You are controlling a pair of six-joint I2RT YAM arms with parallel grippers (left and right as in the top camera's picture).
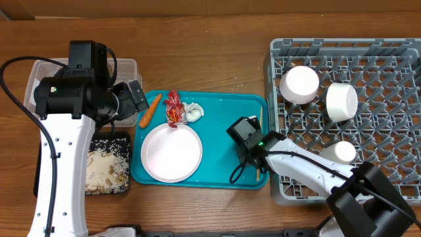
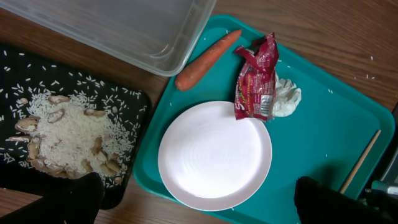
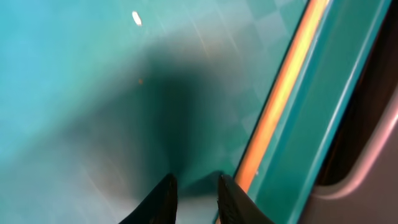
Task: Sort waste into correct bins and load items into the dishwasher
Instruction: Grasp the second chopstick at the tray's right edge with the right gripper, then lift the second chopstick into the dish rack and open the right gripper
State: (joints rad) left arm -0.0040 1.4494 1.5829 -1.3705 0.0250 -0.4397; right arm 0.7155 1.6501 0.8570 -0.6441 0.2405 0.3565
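Two tools logged.

Right tool [image 3: 196, 190]: fingers nearly together, with only a narrow slit between the tips and nothing in it but tray floor. It sits low over the right edge of the teal tray [image 1: 223, 131]. Chopsticks [image 3: 280, 99]: I resolve one stick only. It lies along the tray's right wall, just beside one fingertip [image 3: 231, 193] and outside the slit. I cannot tell whether they touch.

Left tool [image 2: 202, 198]: spread wide, holding nothing. It hangs to the left of the plate [image 2: 214, 155], near where the teal tray meets the black tray [image 2: 140, 102].

Waste, all on the teal tray:
- Carrot [image 2: 205, 59] lies in the far left corner, its thick end close to the corner of the clear tub [image 2: 124, 31].
- Red wrapper [image 2: 256, 78] is crumpled, and its lower end overlaps the plate rim.
- Tissue ball [image 2: 286, 99] is pressed against the wrapper's side, just off the plate.

Bins: the clear tub and the black tray sit on the table [image 1: 210, 39] to the left of the teal tray. The black tray carries rice and food scraps.

Dish rack [image 1: 395, 52]: on the table just beside the teal tray's right edge. Bowl A [image 1: 299, 84] and bowl B [image 1: 342, 101] sit among its pegs, near each other.
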